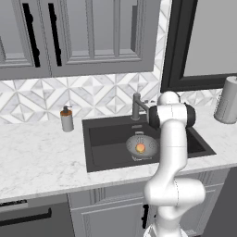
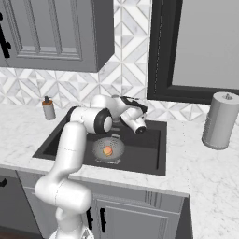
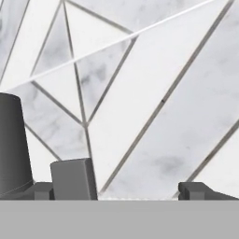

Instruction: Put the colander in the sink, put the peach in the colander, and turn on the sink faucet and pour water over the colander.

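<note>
On the marble counter at left stood a small soap dispenser bottle [image 1: 67, 119]. Beside it, the large dark grey recessed sink [image 1: 105, 150] already held the small perforated grey metal colander [image 1: 142, 147], with the round orange-pink peach [image 1: 140, 148] resting inside. Behind, the short brushed-metal sink faucet [image 1: 136, 106] showed no stream of water. The two-finger gripper [image 3: 127, 190] faced the tiled backsplash [image 3: 154, 112] near the faucet, its jaws apart and empty; judging by this, only the water step remained.
</note>
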